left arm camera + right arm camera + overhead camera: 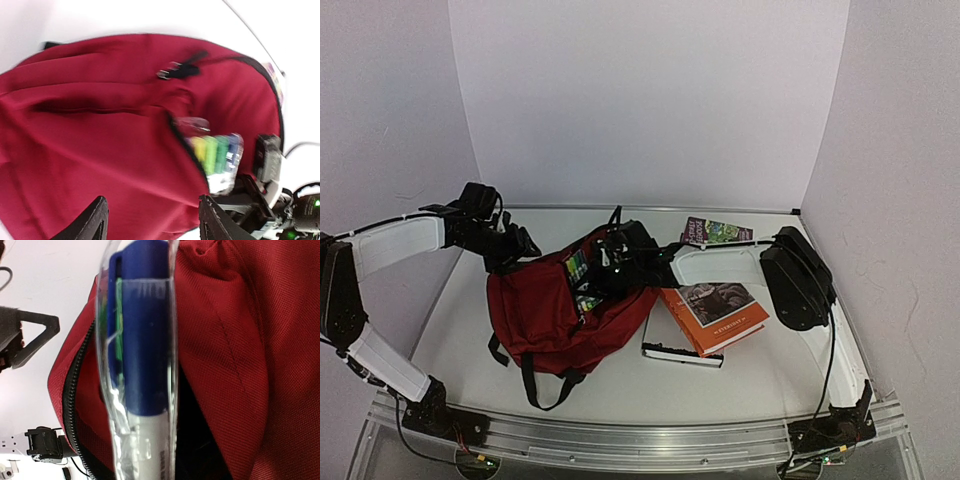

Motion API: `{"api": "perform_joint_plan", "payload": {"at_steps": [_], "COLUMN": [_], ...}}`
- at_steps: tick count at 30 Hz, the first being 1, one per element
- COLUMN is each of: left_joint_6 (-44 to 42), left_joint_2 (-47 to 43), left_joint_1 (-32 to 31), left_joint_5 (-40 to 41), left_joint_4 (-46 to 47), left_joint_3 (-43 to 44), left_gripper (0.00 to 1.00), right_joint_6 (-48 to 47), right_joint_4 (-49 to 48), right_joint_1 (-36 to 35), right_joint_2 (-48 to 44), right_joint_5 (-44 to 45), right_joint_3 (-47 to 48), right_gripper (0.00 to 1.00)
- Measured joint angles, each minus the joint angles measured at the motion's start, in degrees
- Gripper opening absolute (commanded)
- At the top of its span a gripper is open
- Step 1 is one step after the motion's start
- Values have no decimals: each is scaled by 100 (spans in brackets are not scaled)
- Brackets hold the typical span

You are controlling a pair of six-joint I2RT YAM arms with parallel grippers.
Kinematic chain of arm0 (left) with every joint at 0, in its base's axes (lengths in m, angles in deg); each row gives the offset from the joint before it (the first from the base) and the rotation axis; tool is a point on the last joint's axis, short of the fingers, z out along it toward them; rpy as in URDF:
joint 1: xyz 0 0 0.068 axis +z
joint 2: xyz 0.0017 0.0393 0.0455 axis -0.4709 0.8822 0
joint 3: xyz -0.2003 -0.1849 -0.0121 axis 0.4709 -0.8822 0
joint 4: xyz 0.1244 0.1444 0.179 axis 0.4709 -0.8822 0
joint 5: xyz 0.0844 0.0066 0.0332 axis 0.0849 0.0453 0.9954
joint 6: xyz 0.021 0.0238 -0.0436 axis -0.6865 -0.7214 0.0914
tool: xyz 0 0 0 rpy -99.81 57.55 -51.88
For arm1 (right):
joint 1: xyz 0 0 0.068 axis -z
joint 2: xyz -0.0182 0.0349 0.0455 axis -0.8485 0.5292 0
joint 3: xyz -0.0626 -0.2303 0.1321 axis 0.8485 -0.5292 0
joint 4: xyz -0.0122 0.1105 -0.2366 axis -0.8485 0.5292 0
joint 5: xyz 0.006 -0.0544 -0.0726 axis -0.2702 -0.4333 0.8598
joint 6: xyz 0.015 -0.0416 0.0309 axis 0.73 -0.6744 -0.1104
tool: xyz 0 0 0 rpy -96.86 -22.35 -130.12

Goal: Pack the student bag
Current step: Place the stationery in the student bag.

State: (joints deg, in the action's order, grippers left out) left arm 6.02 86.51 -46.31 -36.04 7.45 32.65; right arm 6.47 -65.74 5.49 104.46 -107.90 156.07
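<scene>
The left gripper [155,226] hangs with its two black fingers spread apart and nothing between them. The soft dark-red fabric backpack with black straps [100,150] lies just beneath and ahead of its tips on the white table [620,395]. Across the backpack's unzipped mouth from it, the right gripper [616,258] pinches a clear plastic packet of coloured markers [145,365], partly inside the opening; to that gripper's right, beside its arm, lie an orange paperback book [715,318] and a dark book with a green-and-purple cover [716,231].
</scene>
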Motion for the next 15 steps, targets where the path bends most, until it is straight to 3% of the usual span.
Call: {"api": "perform_joint_plan", "payload": {"at_steps": [10,15], "left_joint_6": [108,169], "left_joint_2": [-411,-698], "left_joint_1": [773,939], "left_joint_5": [908,1187], "left_joint_4": [-311,-389], "left_joint_3": [-999,-1216], "left_gripper": [82,78], "right_joint_6": [370,627], "right_joint_4": [-176,-394], "right_joint_1": [13,11], "right_joint_2": [10,10], "right_joint_5": [-610,-765], "right_joint_3": [19,19], "right_gripper": [0,0]}}
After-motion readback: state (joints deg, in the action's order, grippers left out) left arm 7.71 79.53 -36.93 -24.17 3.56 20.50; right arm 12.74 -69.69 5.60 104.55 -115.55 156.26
